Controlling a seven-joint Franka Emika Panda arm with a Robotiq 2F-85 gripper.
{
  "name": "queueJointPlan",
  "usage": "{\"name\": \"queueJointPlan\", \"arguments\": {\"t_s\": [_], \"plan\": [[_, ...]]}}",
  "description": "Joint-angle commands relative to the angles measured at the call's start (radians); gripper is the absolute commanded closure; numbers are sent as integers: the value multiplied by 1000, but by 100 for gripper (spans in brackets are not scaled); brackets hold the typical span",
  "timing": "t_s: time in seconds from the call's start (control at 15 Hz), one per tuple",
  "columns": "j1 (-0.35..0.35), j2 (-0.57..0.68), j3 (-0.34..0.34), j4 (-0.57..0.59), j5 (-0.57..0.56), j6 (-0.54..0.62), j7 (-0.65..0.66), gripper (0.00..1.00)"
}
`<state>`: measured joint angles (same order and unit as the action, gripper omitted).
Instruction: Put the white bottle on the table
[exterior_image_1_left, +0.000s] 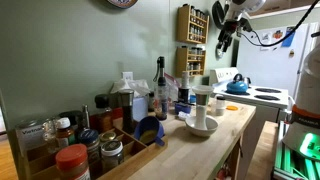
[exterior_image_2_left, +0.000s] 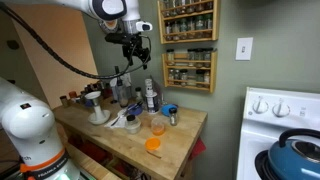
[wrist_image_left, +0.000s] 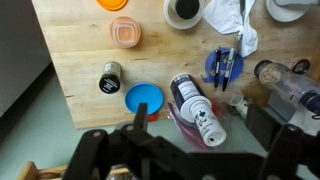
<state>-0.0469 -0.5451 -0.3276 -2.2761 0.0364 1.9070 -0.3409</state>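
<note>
Gripper (exterior_image_2_left: 137, 58) hovers over the table (exterior_image_2_left: 180, 135); jaws apart. Two spice racks (exterior_image_2_left: 188, 18) on the wall, one blue lid (wrist_image_left: 143, 98) below.

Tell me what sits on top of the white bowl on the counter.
A white cup stands upright in the white bowl. The cup covers only part of the bowl's inside.

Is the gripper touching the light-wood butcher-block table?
Apart. In both exterior views the gripper hangs high above the light-wood table, with open air between them.
</note>
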Motion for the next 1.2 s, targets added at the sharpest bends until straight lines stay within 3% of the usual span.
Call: {"name": "queueJointPlan", "arguments": {"t_s": [0.0,1.0,1.13], "plan": [[-26,6,20,2,14,-2,-12,0],[-26,6,20,2,14,-2,-12,0],[-9,-21,72,-28,-22,20,-26,0]]}}
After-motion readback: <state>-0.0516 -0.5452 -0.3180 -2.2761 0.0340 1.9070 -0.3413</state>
